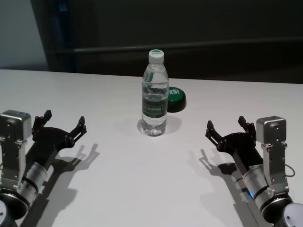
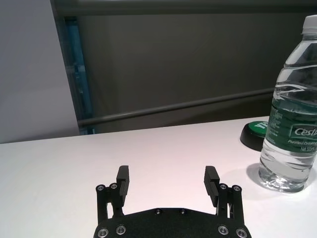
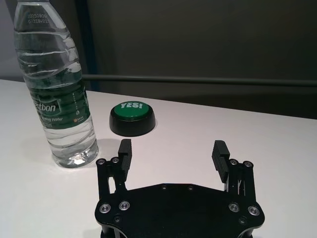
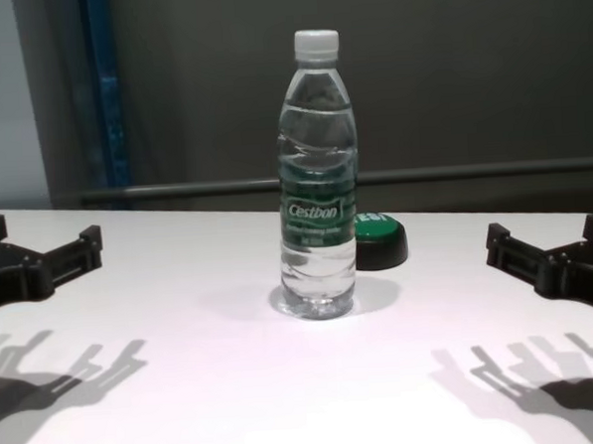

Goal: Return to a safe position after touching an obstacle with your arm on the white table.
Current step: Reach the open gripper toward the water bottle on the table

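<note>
Bottle (image 1: 155,94) check, both arms low over the white worktop (image 1: 118,189).

Left gripper (image 1: 63,124): fingers spread wide apart, nothing between them. It hovers just above the worktop on the robot's left, casting a finger-shaped shadow beneath it. In the left wrist view the gripper (image 2: 168,181) points toward the far edge, with the bottle (image 2: 292,114) off to one side and well apart from the fingertips (image 2: 123,174).

Right gripper (image 1: 226,127): fingers likewise spread apart, empty. It sits low over the worktop on the robot's right, shadow below it. In the right wrist view the gripper (image 3: 172,151) is open toward the far edge; the bottle (image 3: 57,89) stands ahead and to the side, clear of it.

Bottle: upright near the middle of the worktop, between the two grippers and farther out than both, touching neither. Clear plastic, white screw cap (image 1: 156,55), green "Cestbon" label (image 4: 318,203), filled with clear liquid to near the neck. In the chest view the bottle (image 4: 317,181) stands centred, with the left gripper (image 4: 40,260) and right gripper (image 4: 552,253) at roughly equal spacing on either side.

Round black button (image 1: 176,98) with a green top sits just behind the bottle toward the robot's right; the right wrist view shows "YES!" on the button (image 3: 132,118). Touching or narrowly apart: narrowly apart.

Behind the worktop: dark wall with a horizontal rail (image 4: 473,171).
</note>
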